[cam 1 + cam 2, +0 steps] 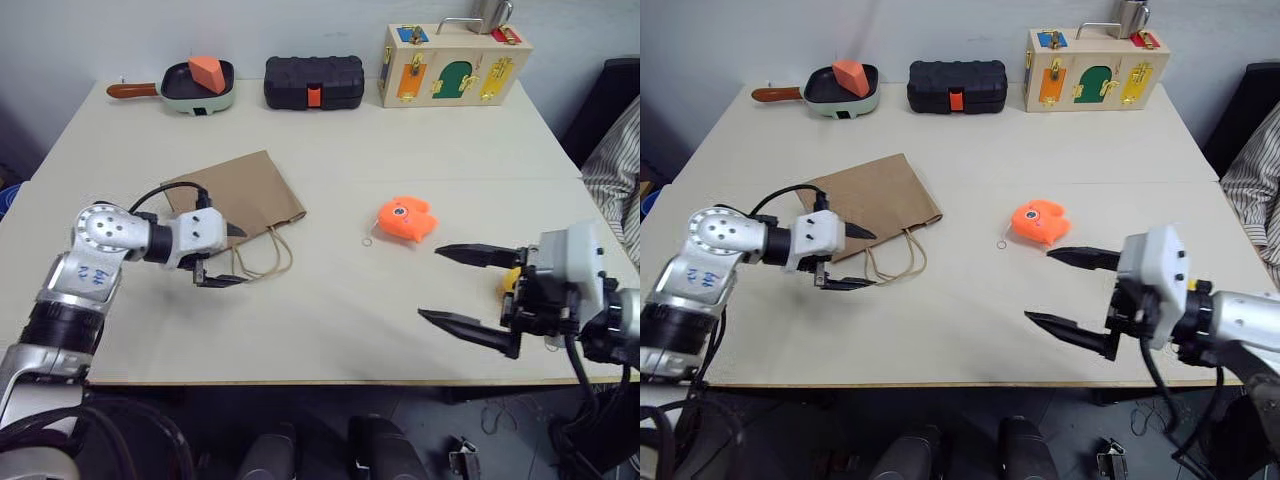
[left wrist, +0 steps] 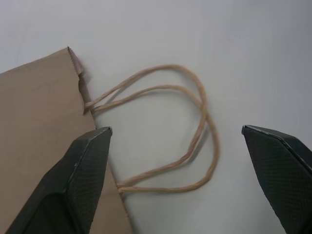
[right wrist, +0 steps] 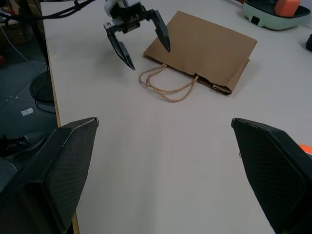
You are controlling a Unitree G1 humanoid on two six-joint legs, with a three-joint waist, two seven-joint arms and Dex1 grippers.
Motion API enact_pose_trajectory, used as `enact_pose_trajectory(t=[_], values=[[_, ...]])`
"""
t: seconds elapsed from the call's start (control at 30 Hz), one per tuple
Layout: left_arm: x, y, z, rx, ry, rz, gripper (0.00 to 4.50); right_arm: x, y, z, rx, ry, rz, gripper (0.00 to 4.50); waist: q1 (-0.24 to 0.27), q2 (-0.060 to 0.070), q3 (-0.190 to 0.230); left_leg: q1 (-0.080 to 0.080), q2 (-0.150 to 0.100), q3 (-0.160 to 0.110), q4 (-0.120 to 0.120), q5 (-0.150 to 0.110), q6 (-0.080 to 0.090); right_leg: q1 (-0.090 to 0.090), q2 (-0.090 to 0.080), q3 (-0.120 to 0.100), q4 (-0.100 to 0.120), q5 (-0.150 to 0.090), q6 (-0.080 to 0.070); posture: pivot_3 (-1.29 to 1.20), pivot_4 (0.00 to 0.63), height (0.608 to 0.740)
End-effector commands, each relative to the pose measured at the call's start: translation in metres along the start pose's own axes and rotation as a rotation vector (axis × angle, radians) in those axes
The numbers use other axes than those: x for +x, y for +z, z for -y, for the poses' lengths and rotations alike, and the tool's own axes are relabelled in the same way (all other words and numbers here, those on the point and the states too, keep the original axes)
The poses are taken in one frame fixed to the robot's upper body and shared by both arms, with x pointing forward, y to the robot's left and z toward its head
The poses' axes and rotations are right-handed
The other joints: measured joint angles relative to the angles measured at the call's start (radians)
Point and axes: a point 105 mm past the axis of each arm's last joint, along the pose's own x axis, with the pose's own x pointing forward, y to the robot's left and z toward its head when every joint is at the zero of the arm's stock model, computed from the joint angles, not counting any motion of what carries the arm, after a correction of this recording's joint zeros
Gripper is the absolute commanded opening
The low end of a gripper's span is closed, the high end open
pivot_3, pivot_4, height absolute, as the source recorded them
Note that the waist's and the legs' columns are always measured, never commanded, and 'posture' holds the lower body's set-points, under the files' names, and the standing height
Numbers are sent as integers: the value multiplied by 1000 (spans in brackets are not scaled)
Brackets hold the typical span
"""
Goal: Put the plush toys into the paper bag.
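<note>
The brown paper bag [image 1: 235, 195] lies flat on the table, its two loop handles [image 1: 265, 255] spread toward the front edge. My left gripper [image 1: 240, 256] hovers open just over the handles at the bag's mouth; the left wrist view shows the handles [image 2: 195, 141] between its fingers. An orange plush toy [image 1: 406, 218] with a small key ring [image 1: 368, 239] lies right of the bag. My right gripper [image 1: 430, 282] stands open near the front right, empty, pointing toward the bag. A bit of the yellow plush toy [image 1: 510, 281] shows behind it.
Along the far edge stand a pan [image 1: 190, 95] holding an orange wedge block [image 1: 208, 72], a black case [image 1: 313, 82] and a wooden lock box [image 1: 455, 62] with a metal cup [image 1: 495, 12] on it. A person's striped sleeve [image 1: 615, 170] is at the right edge.
</note>
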Motion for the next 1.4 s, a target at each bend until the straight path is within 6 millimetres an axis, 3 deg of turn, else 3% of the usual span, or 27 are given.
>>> enact_pose_trajectory(t=[0.03,0.2,0.67,0.77,1.0,1.03,1.13,1.27,1.4], values=[[4,0,-8,52,14,12,4302,1,8,-3,-41,-16,37,4500,0,0,0,0,0,0,0,0,0,0,0,0,1,0,0,0,150,740],[12,-6,-7,77,-17,-5,2977,-1,8,-4,-27,-35,52,4500,-3,-2,0,-12,0,0,6,0,0,-11,0,-1,9,0,0,0,150,740],[24,-16,-3,125,-58,-41,2977,-4,11,3,-9,-60,73,4500,-1,-3,0,-11,0,0,12,-1,1,-9,0,-1,12,0,0,0,150,740],[28,-13,-6,128,-56,-31,2396,-1,13,3,-10,-55,79,4500,0,-3,0,-11,0,0,13,-1,1,-9,0,-1,13,0,1,0,150,740],[30,-10,1,67,-96,20,184,0,11,4,-10,-68,76,4500,-1,-3,0,-11,0,0,13,-1,1,-9,0,-1,13,0,1,0,150,740],[29,-9,1,41,-94,42,44,0,10,4,-10,-75,74,4500,-1,-3,0,-11,0,0,13,-1,1,-9,0,-1,13,0,1,0,150,740],[22,14,-14,-118,-42,202,44,0,7,7,-9,-96,65,4500,-2,-3,0,-11,0,0,13,-1,1,-9,0,-1,13,0,1,0,150,740],[-12,68,-41,-383,3,518,44,2,1,11,0,-151,55,4500,-3,-5,0,-13,0,-2,14,-1,1,-9,0,-1,14,0,1,0,150,740],[-37,110,-21,-548,-184,695,44,6,-2,10,8,-159,47,4500,-9,-4,0,-13,0,-2,14,-1,1,-10,0,0,14,0,1,0,150,740]])
